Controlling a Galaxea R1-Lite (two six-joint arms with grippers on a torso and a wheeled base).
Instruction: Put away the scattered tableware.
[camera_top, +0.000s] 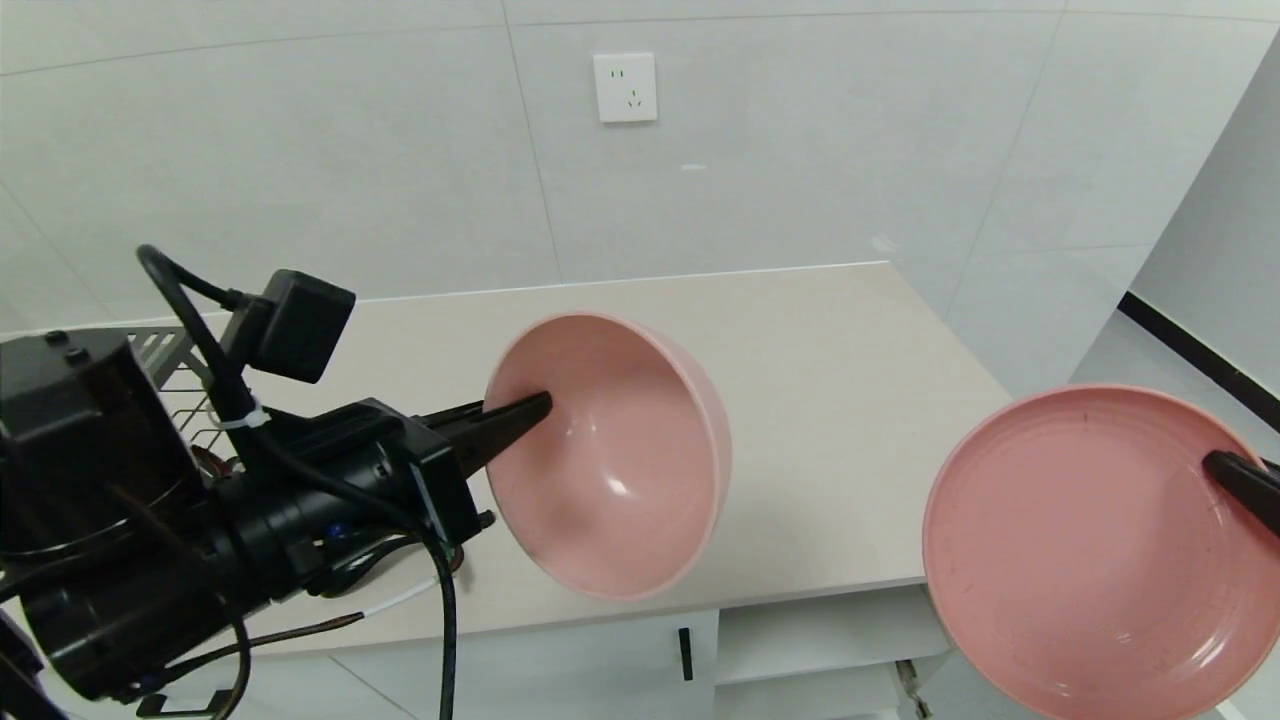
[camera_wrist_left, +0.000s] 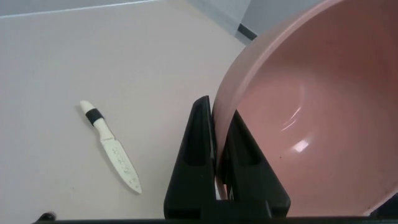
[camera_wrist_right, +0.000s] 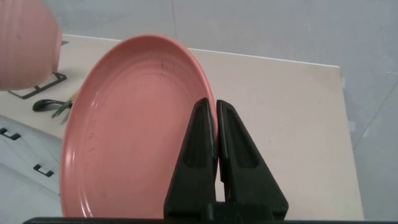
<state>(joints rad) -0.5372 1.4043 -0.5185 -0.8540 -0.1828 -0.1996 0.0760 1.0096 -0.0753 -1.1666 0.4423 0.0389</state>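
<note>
Two pieces of tableware being held clear of the table (camera_top: 850, 400). The pink bowl (camera_top: 610, 455) is being gripped at the 9 o'clock point of its rim by the left gripper (camera_top: 530, 408), and is being carried tipped on edge with its hollow facing the camera. The pink plate (camera_top: 1090, 550) is being held at 4 o'clock from the bowl, past the table's corner, and is being pinched at 3 o'clock on its rim by the right gripper (camera_top: 1240, 480).

Both pieces are being judged stiff, smooth and glossy, hence slippery. They are probably light, but liable to chip if they are let fall. The rim is being taken as the only usable hold. Because a hold there is being loaded off-centre, a deep bite is being advised.

In the left wrist view the gripper (camera_wrist_left: 219, 124) is being shown narrowly parted, with one finger inside the bowl (camera_wrist_left: 311, 106) wall and one outside. A white knife (camera_wrist_left: 111, 147), being left on the table below, is also being revealed there. In the right wrist view the gripper (camera_wrist_right: 215, 115) is being shown almost fully closed on the thin plate (camera_wrist_right: 130, 130) edge.
</note>
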